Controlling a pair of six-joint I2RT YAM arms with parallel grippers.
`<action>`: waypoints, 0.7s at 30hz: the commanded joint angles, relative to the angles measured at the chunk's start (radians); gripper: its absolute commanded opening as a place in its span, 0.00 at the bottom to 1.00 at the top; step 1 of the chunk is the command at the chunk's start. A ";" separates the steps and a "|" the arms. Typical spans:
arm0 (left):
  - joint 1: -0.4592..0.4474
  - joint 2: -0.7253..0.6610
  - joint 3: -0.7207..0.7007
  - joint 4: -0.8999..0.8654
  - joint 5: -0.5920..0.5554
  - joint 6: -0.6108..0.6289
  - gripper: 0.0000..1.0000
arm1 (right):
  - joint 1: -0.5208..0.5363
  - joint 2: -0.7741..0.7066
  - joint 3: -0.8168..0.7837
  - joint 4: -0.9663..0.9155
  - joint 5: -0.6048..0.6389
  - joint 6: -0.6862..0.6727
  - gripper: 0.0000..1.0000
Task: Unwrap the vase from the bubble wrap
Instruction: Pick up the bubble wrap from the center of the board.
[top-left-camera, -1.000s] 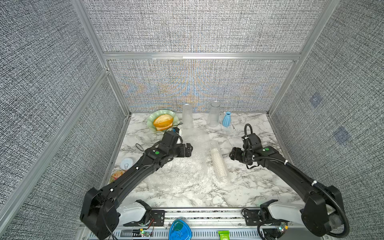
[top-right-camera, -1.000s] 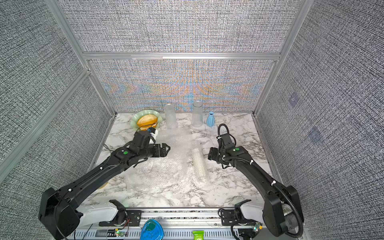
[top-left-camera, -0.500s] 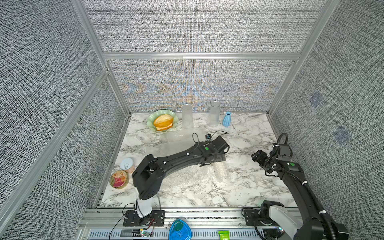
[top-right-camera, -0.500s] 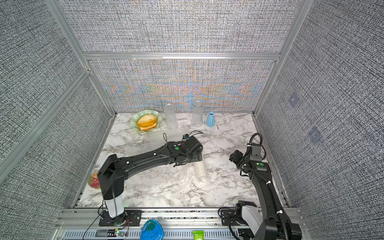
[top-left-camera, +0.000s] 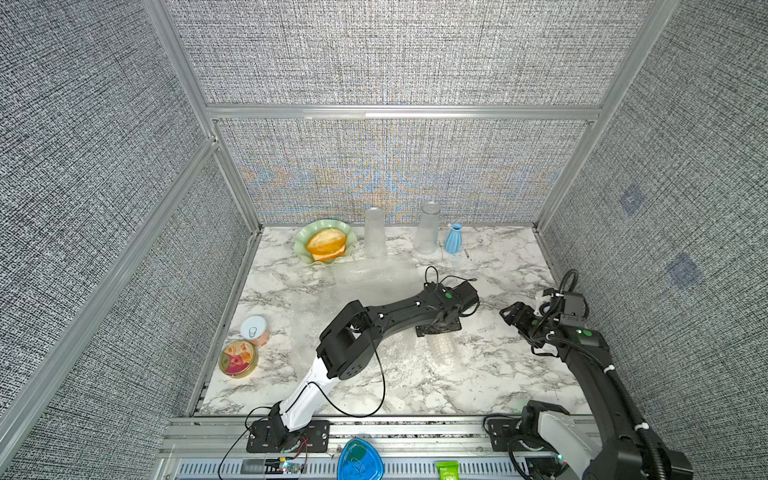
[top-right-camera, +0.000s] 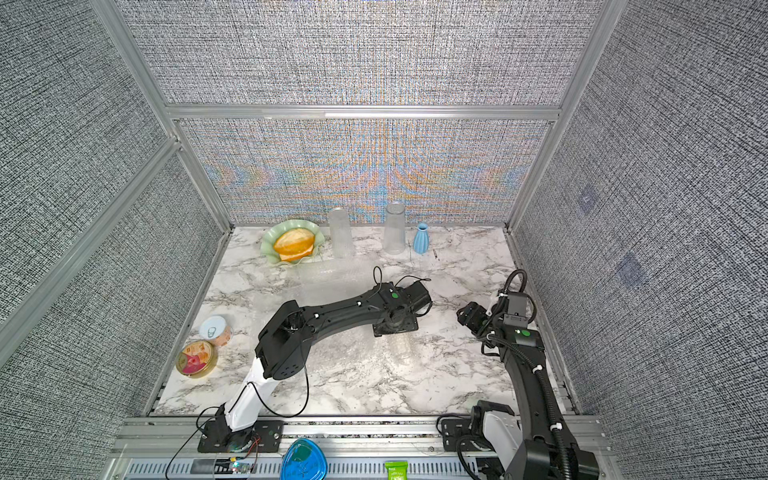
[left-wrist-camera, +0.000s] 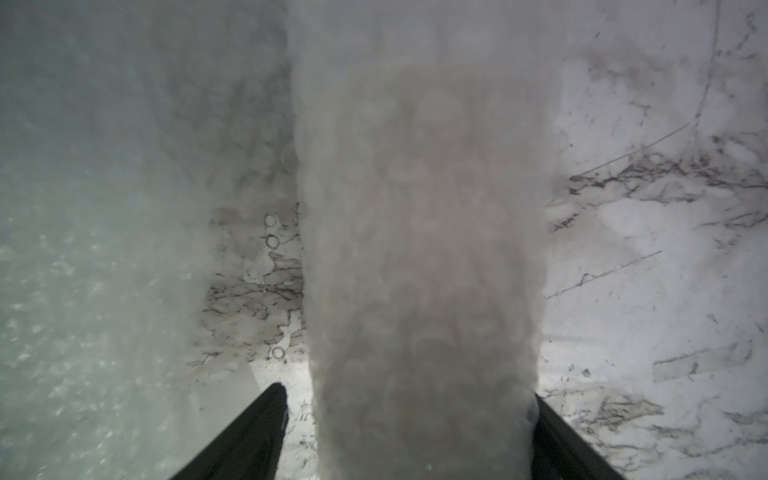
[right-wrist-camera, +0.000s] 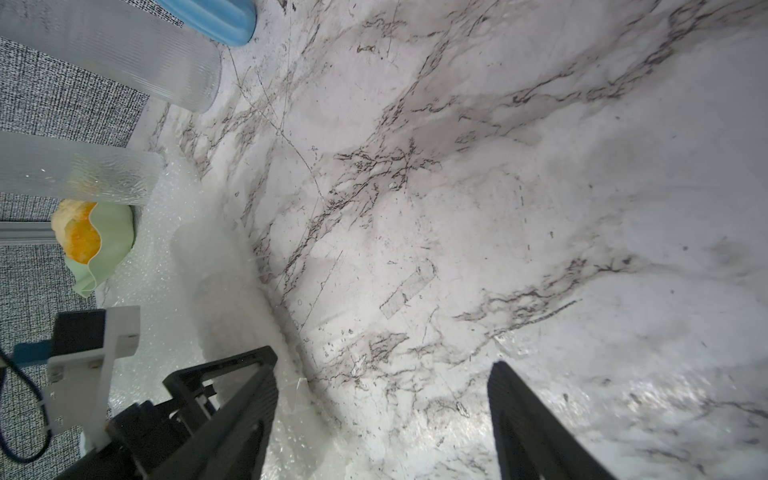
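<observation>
A roll of bubble wrap (left-wrist-camera: 415, 249) lies on the marble table (top-left-camera: 478, 374) near its middle; its lower end shows in both top views (top-left-camera: 444, 351) (top-right-camera: 398, 350). The vase is hidden; only the cloudy wrap shows. My left gripper (left-wrist-camera: 409, 390) points down over the roll and straddles it, open. One finger (left-wrist-camera: 557, 432) touches the wrap, while the other finger (left-wrist-camera: 262, 432) stands apart from it. Towards the right wall, my right gripper (right-wrist-camera: 382, 361) (top-left-camera: 509, 312) hovers open above bare marble with nothing between its fingers. More bubble wrap (top-left-camera: 374, 274) lies flat toward the back.
Along the back wall stand a green scalloped plate (top-left-camera: 301, 249) with bread, two clear glass cylinders (top-left-camera: 375, 232) (top-left-camera: 429, 228) and a small blue ribbed vessel (top-left-camera: 454, 238). Two cans (top-left-camera: 254, 330) (top-left-camera: 238, 358) sit by the left wall. The left arm (top-left-camera: 395, 316) spans the middle.
My left arm has swung from the left side across to the middle and now sits over the roll. My right arm has pulled back from the roll toward the right wall.
</observation>
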 joint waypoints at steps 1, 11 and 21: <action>0.007 0.018 -0.020 -0.017 0.003 -0.003 0.81 | 0.002 -0.001 -0.001 0.012 -0.025 -0.011 0.76; 0.021 -0.107 -0.141 0.199 0.053 0.120 0.49 | 0.001 -0.039 0.020 -0.011 -0.051 -0.016 0.76; 0.050 -0.444 -0.418 0.537 0.232 0.327 0.41 | 0.090 -0.134 0.050 0.083 -0.175 0.040 0.76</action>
